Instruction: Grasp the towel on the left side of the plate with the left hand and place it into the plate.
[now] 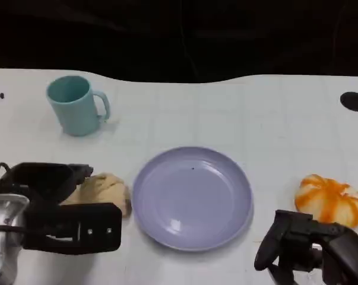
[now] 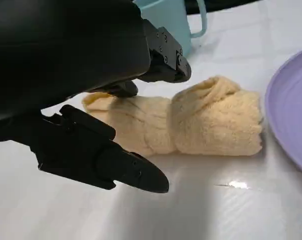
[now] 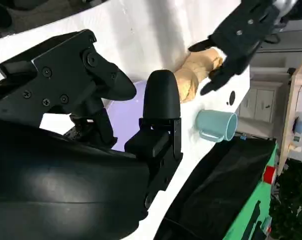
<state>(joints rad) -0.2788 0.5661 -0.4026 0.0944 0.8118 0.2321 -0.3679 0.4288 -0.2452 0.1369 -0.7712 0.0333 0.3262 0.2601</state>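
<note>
The left hand (image 1: pixel 60 208), fingers spread apart, straddles the rolled yellow towel (image 1: pixel 107 191) beside the purple plate (image 1: pixel 192 198).

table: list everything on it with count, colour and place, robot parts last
towel: one, pale yellow, rolled, lying just left of the plate
plate: one, lavender, centre of the table, nothing in it
mug: one, light teal, upright, far left, behind the towel
pumpkin-shaped toy: one, orange and white, right of the plate
table: one, white
left hand: one, black, at the towel's left end, fingers apart on either side of it, not closed
right hand: one, black, near right edge, in front of the toy, holding nothing
</note>
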